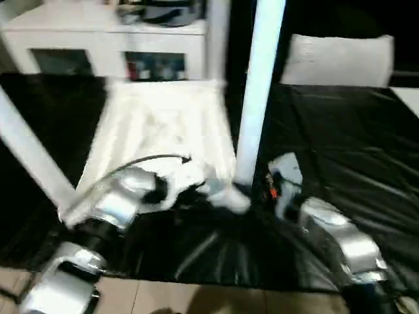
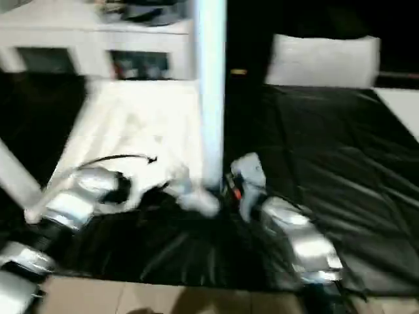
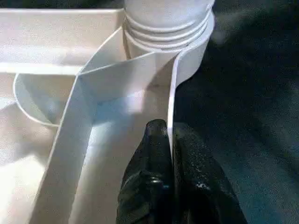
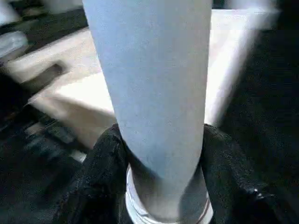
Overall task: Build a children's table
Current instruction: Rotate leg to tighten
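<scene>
Left end effector [image 3: 172, 154] pinched on the upturned tabletop's [image 1: 157, 124] near rim — right end effector [image 4: 161, 168] clamped around the upright leg [image 1: 258, 98] at the near-right corner socket [image 3: 187, 46].

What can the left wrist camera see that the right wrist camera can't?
Left wrist view: the left end effector shut on the thin rim of the tabletop, the ribs underneath, and the ridged bottom of the leg sitting in the corner socket.

Right wrist view: the right end effector, its fingers closed around the leg's smooth shaft.

Both: the same leg, the tabletop and the black cover below.
</scene>
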